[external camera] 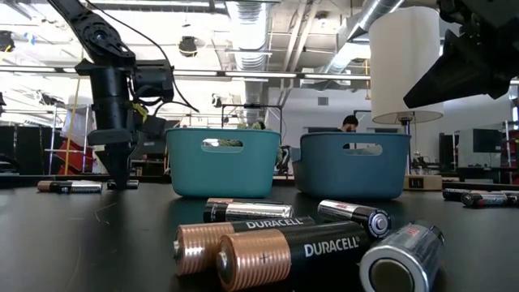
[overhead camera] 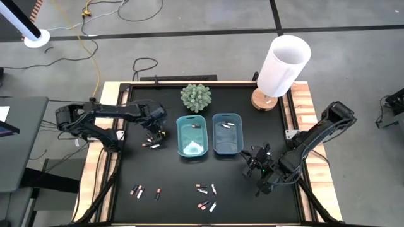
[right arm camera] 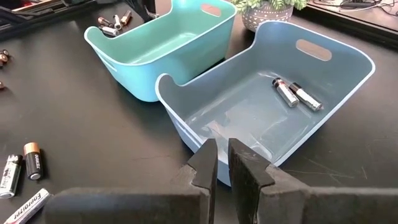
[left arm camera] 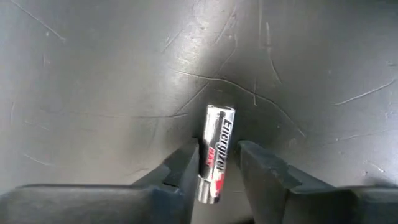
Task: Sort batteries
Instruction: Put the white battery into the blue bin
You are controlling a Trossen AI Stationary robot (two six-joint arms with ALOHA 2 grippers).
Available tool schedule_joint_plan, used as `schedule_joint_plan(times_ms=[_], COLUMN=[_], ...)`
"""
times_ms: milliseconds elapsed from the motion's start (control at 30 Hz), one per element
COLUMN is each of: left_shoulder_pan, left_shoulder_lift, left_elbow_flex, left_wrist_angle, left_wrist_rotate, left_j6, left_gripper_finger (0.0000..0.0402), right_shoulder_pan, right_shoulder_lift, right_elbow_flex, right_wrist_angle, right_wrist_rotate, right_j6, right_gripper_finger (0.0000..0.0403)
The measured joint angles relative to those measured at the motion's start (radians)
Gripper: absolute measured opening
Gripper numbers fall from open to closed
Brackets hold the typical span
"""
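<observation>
A silvery battery lies on the black counter between the left gripper's part-open fingers, not yet clamped; small, hard, smooth and likely to roll, it is best pinched mid-body.

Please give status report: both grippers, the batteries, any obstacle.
Left gripper down at the mat, fingers either side of a silver battery. Right gripper empty, near blue tray. No obstacle seen.
</observation>
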Motion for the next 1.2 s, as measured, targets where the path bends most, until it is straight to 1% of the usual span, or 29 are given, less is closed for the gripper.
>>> schedule_joint_plan(times_ms=[167, 467, 700, 833, 967, 1067, 1200], left_shoulder_pan=[0.0, 0.002, -0.006, -0.026, -0.066, -0.118, -0.194], left_shoulder_lift=[-0.046, -0.126, -0.23, -0.264, -0.238, -0.169, -0.029], left_elbow_flex=[-0.002, -0.003, 0.074, 0.165, 0.3, 0.414, 0.567], left_wrist_angle=[0.013, -0.001, -0.029, -0.025, -0.016, -0.015, 0.0], left_wrist_rotate=[0.0, -0.022, -0.015, -0.008, -0.008, -0.008, -0.008], left_j6=[0.01, 0.02, 0.007, -0.004, -0.006, 0.014, 0.059], left_gripper_finger=[0.0038, 0.0037, 0.0037, 0.0037, 0.0037, 0.0037, 0.0037], right_shoulder_pan=[0.0, 0.0, 0.0, 0.0, 0.0, 0.0, 0.0], right_shoulder_lift=[0.0, 0.0, 0.0, 0.0, 0.0, 0.0, 0.0], right_elbow_flex=[0.0, 0.0, 0.0, 0.0, 0.0, 0.0, 0.0], right_wrist_angle=[0.001, 0.001, 0.001, 0.001, 0.0, -0.001, 0.004], right_wrist_rotate=[0.0, 0.0, 0.0, 0.0, 0.0, 0.0, 0.0], right_j6=[0.0, 0.0, 0.0, 0.0, -0.001, -0.004, -0.019], right_gripper_finger=[0.0059, 0.0059, 0.0059, 0.0059, 0.0059, 0.0059, 0.0059])
